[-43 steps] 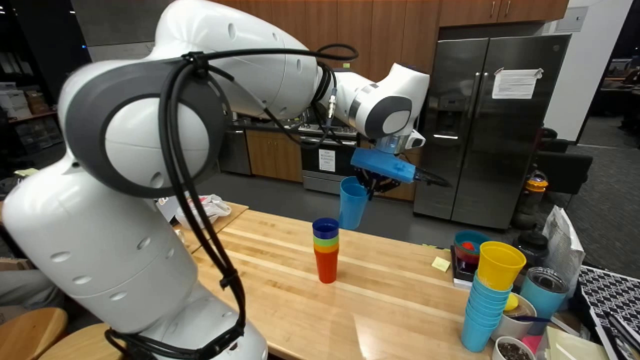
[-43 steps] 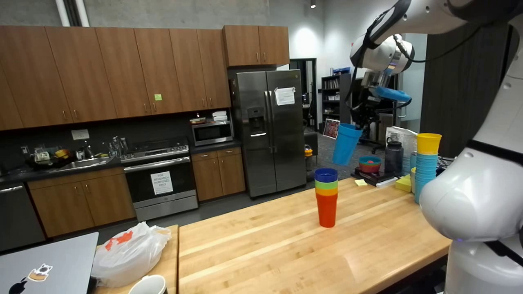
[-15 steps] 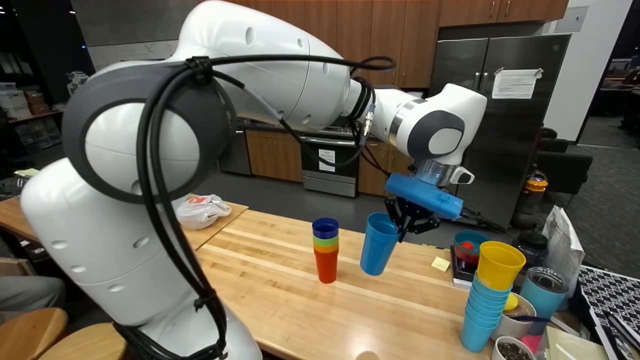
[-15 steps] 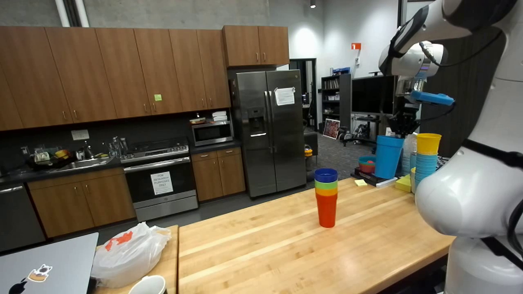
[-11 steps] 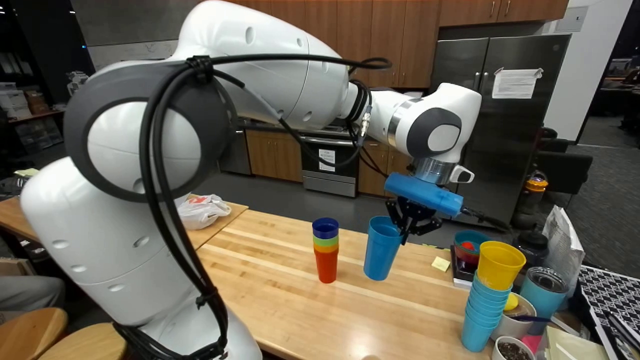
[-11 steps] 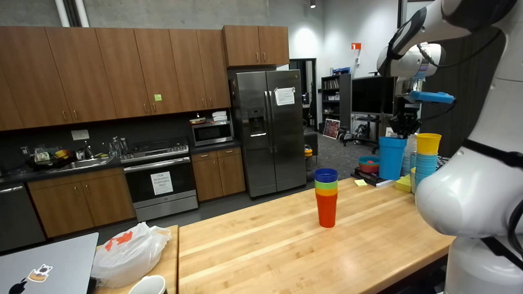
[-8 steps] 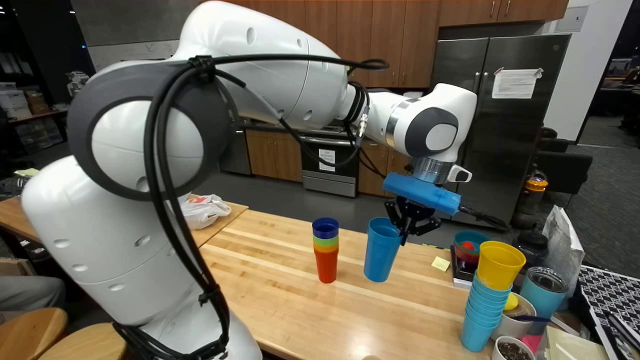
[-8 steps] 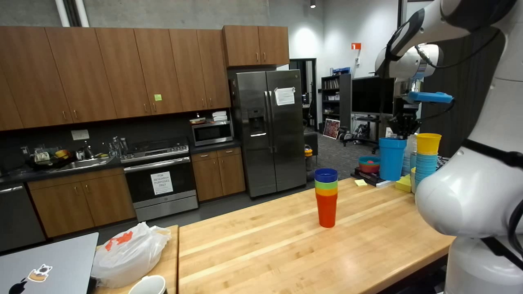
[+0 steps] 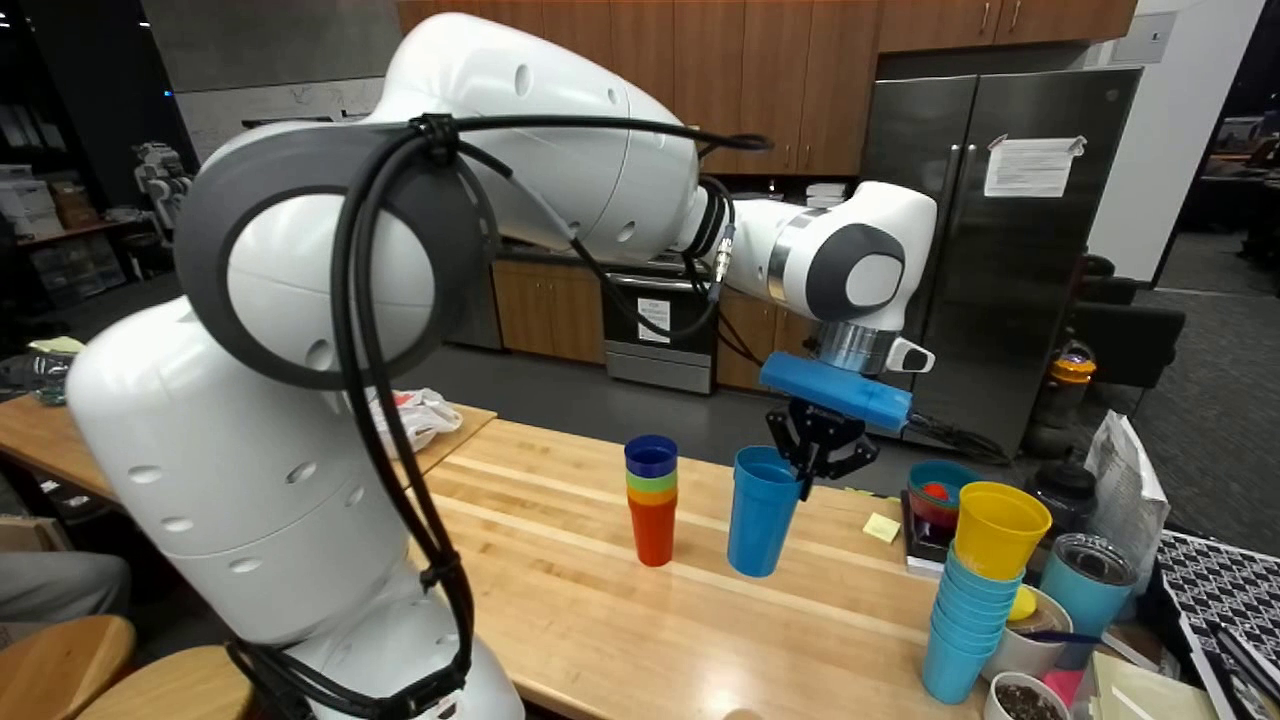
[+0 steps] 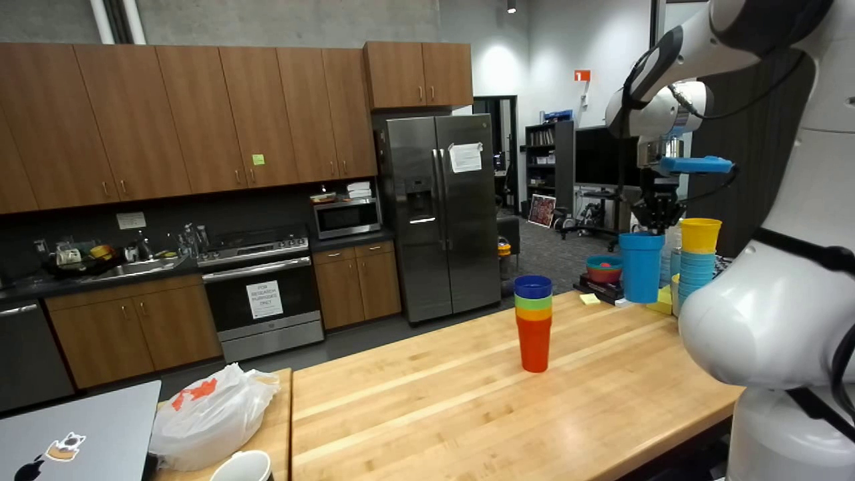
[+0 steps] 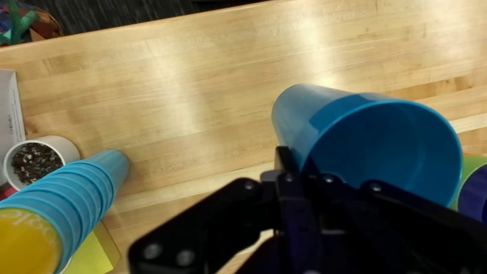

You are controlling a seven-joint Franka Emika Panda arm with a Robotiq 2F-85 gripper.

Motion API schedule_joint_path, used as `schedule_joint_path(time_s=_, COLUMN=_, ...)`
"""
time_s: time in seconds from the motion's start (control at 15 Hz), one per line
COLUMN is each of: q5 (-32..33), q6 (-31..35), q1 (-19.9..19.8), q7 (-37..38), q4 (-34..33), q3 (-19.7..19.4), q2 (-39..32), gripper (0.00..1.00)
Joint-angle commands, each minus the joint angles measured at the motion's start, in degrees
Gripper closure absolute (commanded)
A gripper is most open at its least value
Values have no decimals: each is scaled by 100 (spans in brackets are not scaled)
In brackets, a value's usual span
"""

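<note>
In an exterior view, the arm (image 9: 590, 170) arches, downward-pointing jaws pinching a blue cup (image 9: 762, 515).

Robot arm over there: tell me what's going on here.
The robot arm holds a blue cup, its gripper shut on the rim. The cup hangs above the wooden table and is not set down. It is between a multicoloured stack of cups, dark blue on top, and a taller light-blue stack topped by a yellow cup.
</note>
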State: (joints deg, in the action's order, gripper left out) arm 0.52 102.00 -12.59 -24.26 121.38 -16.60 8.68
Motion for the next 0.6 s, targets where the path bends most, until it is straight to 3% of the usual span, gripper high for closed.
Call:
schedule_joint_path(time_s=0.0, q5=153, q6=-4, q1=-1, q7=209, q4=-34, q3=80, q2=-54, gripper=99)
schedule_joint_path(time_s=0.53, q5=239, q6=366, q1=-10, q7=584, q4=49, q3=160, q2=-60, gripper=99)
